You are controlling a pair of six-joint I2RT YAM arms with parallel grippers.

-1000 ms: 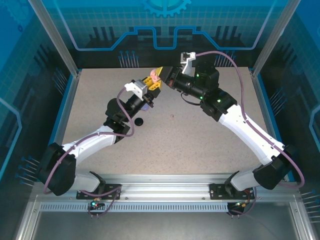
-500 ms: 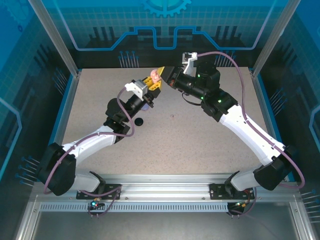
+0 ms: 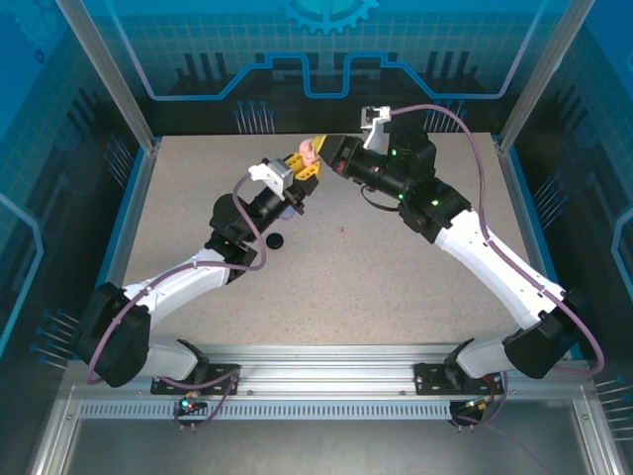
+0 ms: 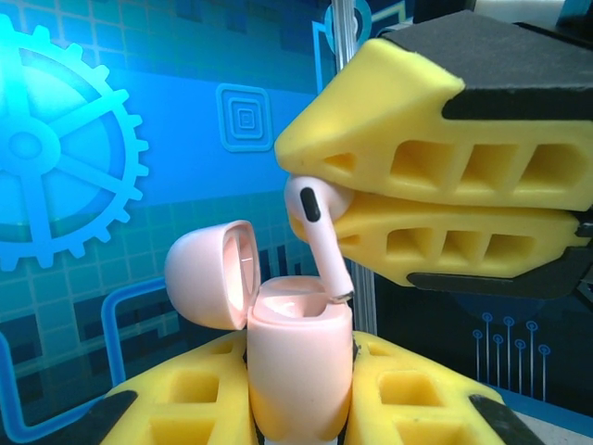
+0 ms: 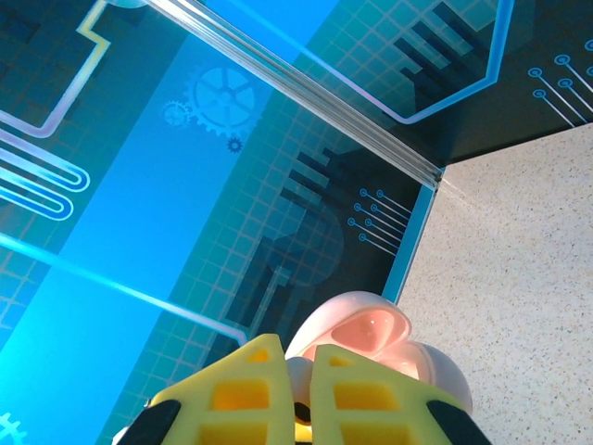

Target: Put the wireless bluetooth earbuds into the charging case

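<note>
Case (image 4: pixel 296 366), lid open, I hold clamped in left pincer (image 4: pixel 298 399); right pincer (image 4: pixel 308 190) pinches pink earbud (image 4: pixel 322 246), stem tip at the case's mouth.

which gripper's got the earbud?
The right gripper, pinching the pink earbud by its head; the left gripper holds the open pink case instead.
</note>
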